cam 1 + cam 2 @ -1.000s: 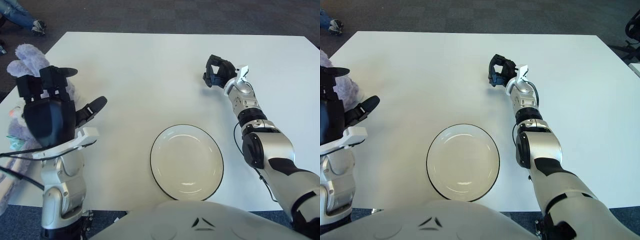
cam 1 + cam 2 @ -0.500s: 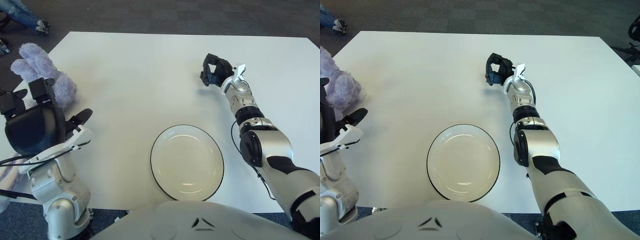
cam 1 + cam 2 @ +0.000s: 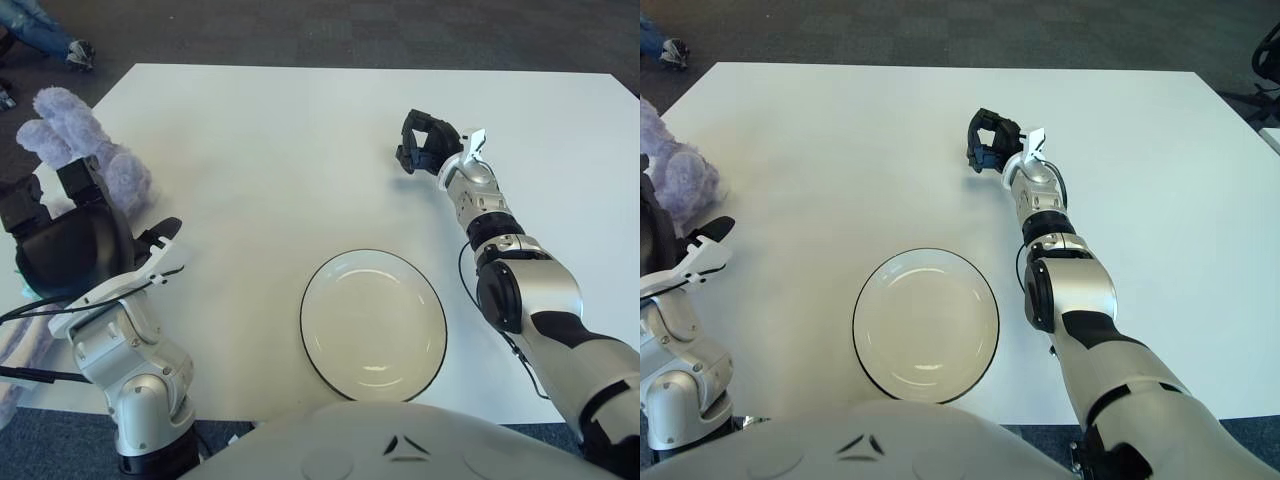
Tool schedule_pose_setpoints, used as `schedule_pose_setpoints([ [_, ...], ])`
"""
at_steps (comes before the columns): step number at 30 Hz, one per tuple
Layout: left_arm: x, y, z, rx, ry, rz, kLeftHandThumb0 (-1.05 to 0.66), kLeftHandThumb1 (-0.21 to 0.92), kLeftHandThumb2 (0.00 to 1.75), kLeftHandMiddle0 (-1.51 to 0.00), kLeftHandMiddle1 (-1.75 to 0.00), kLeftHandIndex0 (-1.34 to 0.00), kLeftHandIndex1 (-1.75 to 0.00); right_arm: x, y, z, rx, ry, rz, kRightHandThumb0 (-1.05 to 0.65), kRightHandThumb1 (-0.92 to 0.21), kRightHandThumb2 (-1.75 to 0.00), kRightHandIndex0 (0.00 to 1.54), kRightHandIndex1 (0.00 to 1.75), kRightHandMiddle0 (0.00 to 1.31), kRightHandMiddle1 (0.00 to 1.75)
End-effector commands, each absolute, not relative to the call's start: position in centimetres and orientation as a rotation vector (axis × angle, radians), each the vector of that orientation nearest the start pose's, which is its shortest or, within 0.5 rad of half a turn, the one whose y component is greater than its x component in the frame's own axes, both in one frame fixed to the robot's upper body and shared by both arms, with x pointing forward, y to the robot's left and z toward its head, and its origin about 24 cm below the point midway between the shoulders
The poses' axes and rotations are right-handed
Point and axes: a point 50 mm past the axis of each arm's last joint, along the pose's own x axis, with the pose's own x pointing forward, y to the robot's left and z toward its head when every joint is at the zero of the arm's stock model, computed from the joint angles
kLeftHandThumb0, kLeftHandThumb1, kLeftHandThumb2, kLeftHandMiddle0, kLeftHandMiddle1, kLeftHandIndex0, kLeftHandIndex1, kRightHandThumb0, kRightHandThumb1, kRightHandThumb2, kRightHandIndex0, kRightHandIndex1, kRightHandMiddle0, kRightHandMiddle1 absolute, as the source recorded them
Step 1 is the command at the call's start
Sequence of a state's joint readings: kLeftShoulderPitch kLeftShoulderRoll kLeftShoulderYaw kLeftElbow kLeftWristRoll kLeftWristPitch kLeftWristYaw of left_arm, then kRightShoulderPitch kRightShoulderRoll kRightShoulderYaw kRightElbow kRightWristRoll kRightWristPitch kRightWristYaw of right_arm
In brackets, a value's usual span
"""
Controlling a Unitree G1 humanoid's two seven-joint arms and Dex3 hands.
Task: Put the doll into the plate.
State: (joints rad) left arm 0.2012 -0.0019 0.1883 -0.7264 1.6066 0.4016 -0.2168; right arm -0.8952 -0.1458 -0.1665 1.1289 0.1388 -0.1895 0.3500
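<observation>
Doll [image 3: 85,150] first: the purple plush sits at the far left edge of the table [image 3: 300,140], its ears poking up beyond my left hand [image 3: 70,240], and I judge it lies there because it has not yet been picked up. My left hand is raised over that edge with its back toward the camera, placed, I think, to close in on the plush; two fingers [image 3: 75,180] point up toward the doll and seem to overlap its lower body, while the thumb juts out to the right, away from it. Whether those fingers are touching or closing on the plush I cannot tell, since the hand's back hides them. To the right of that thumb, nearer my body, the plate [image 3: 374,323] lies bare, well apart from the doll. Further right and farther out, my right hand [image 3: 425,145] shows over the white tabletop, fingers curled in and holding nothing, clear of the plate.
</observation>
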Motion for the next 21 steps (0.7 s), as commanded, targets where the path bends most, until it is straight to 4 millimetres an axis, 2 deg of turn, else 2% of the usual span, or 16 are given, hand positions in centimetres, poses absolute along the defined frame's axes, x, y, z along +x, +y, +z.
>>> schedule_pose_setpoints([
  [1,17.2,23.4,15.2,1.468,0.217,0.770,-0.92,0.89,0.25,0.00,-0.30,0.00,-0.61,39.8,-14.0,10.2,0.066,0.024,0.337,-0.50,-0.26,-1.39,1.33,1.75,0.66,1.75],
  [9,17.7,23.6,14.7,1.451,0.228,0.780,-0.91,0.89,0.25,0.00,-0.24,0.00,-0.54,39.8,-14.0,10.3,0.066,0.035,0.344,-0.50,-0.26,-1.39,1.32,1.75,0.66,1.75],
  [21,18.2,25.1,13.8,1.452,0.280,0.837,-0.95,0.91,0.26,0.00,-0.17,0.00,-0.44,40.0,-13.9,10.4,0.057,0.039,0.341,-0.49,-0.28,-1.36,1.29,1.75,0.64,1.75],
])
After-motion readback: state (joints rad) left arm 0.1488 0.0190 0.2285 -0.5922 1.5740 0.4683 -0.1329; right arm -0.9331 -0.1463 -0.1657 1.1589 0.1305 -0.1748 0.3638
